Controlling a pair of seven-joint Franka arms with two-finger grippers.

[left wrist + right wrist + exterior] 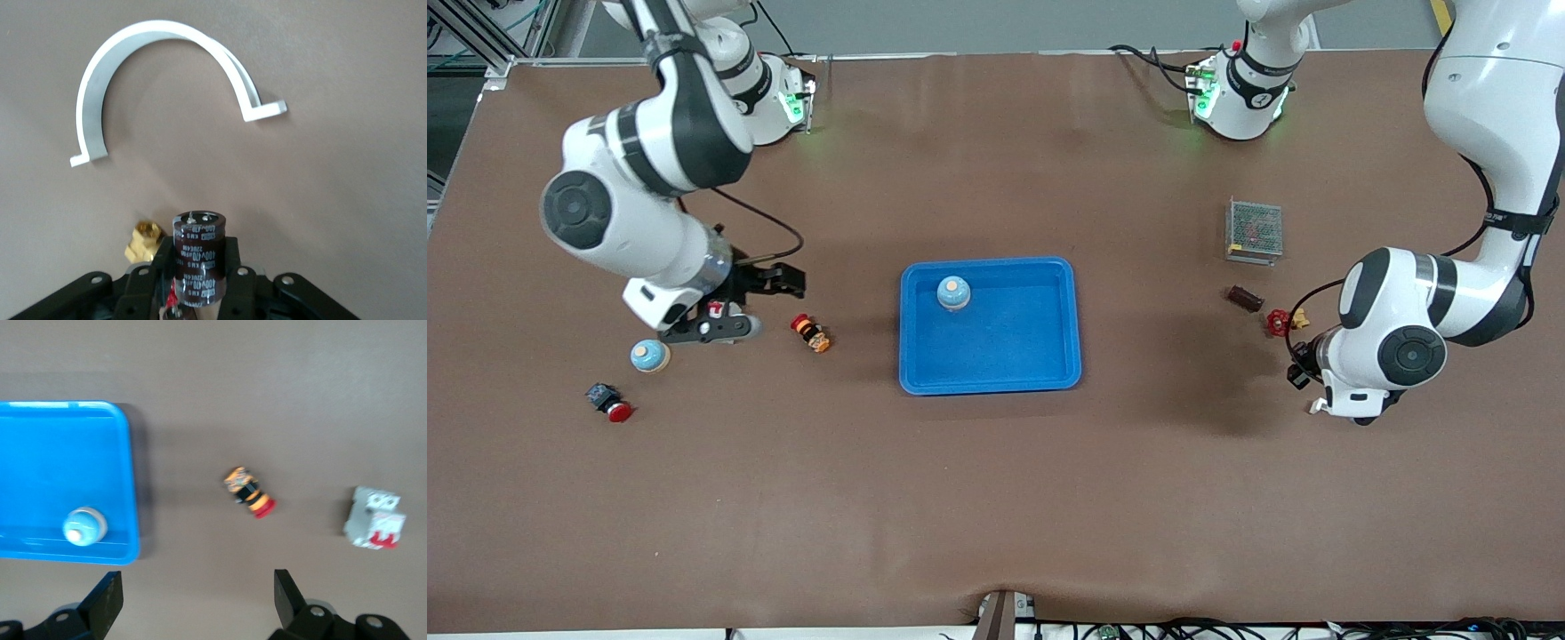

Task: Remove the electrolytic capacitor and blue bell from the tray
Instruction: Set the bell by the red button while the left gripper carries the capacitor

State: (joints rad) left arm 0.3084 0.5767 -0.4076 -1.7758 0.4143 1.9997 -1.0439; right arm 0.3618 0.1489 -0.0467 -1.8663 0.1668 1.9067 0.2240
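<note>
Currently the left gripper is clenching the capacitor round its body, long axis running out past the fingertips. It is hanging over bare table at the left arm's end, well apart from the tray. A brass fitting is lying just beside it and a white curved clip is resting under the wrist camera. So the capacitor is looking ready for setting down.

The blue bell is sitting upright in the tray, in the corner toward the robots' bases and the right arm's end. The right gripper is hovering with jaws released over the table off that end of the tray, and it is the nearer arm for the bell. (A second bell is sitting on the table near it, not the target.) From the right wrist view, the bell is lying off to one side of the open jaws, not between them.
</note>
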